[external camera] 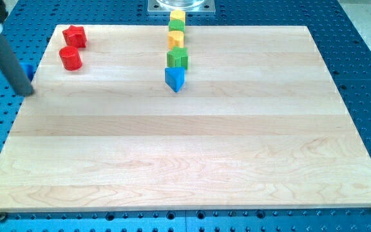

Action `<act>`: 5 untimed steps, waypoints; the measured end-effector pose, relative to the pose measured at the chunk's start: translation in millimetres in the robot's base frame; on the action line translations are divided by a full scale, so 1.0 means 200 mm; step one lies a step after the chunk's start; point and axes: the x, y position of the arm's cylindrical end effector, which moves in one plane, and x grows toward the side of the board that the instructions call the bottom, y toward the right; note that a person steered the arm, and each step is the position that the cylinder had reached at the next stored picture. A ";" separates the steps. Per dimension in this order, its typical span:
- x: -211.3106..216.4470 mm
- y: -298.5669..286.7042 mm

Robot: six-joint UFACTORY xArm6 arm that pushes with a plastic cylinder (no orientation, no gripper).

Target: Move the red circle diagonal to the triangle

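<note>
Red circle (71,58) sits upper left on the table (192,154), looking light, rigid and quick to slide, so nudge its left wall toward the blue triangle (175,78); no jaws, my tip (28,92) waits left.

red star (75,35) top-left | yellow (177,16), green (176,26), yellow (176,38), green (178,58) blocks in column, top-centre

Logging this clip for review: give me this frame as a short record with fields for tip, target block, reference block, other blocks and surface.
tip: my tip at the board's left edge, left of and below the red circle
target: red circle, untouched
reference: blue triangle, top centre
others: red star; column of yellow and green blocks; blue block partly hidden by the rod
surface: wooden board
</note>
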 end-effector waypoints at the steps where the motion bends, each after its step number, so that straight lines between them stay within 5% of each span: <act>1: -0.25 0.02; 2: -0.37 0.17; 3: 0.09 0.47; 4: 0.29 0.60; 5: -0.01 0.28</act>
